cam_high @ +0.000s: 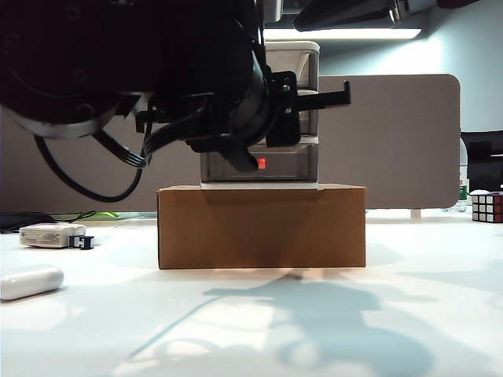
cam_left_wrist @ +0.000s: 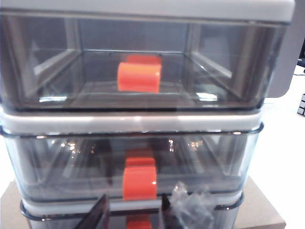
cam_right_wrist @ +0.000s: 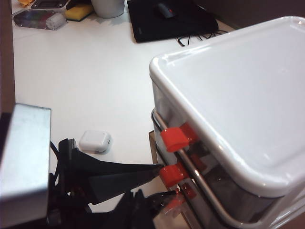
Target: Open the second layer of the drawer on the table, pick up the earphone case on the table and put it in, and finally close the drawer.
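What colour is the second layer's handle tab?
Red-orange; the second layer's handle tab shows best in the left wrist view.

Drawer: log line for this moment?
second layer closed | left hand open at its handle | right hand shut | earphone case on table

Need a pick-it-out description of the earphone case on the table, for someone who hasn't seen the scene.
Start at the brown cardboard box in the middle of the white table, which carries the small white-framed drawer unit with smoky-grey drawers. Look to the table's near left edge in the exterior view: the glossy white pill-shaped earphone case lies there alone. Unlike the boxy off-white device with a black part behind it, it is smooth, rounded and all white.
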Robot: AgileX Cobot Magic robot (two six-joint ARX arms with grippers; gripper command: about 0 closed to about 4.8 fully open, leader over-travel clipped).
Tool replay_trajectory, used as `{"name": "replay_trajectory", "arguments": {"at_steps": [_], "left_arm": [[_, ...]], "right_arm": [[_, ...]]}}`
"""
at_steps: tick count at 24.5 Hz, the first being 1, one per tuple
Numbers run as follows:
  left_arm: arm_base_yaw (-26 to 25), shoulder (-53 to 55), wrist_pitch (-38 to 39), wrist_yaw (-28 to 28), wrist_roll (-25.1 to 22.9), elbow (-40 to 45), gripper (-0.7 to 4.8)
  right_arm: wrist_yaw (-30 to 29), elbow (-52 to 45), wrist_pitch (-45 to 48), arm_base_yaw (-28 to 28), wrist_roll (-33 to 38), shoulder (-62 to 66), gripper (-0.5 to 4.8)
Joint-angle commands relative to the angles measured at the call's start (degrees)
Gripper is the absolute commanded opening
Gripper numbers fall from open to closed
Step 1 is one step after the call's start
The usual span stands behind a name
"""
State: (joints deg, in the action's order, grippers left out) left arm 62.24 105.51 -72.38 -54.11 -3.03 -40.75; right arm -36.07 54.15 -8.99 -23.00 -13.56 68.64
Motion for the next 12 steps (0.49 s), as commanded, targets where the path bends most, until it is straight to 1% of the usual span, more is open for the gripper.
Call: {"name": "replay_trajectory", "arguments": {"at_steps": [1,12], "left_arm": [[0.07,-0.13,-0.55,-0.02,-0.17,-0.20,1.26],[-1.62,-0.13,-1.22,3.39,-0.20,-0.96,1.25]], "right_arm": [[-0.31,0.28,-0.04,-0.07,-0.20,-0.22,-0.05],[-0.31,0.28,-0.24,-0.07,-0.22,-0.22,-0.05]]}}
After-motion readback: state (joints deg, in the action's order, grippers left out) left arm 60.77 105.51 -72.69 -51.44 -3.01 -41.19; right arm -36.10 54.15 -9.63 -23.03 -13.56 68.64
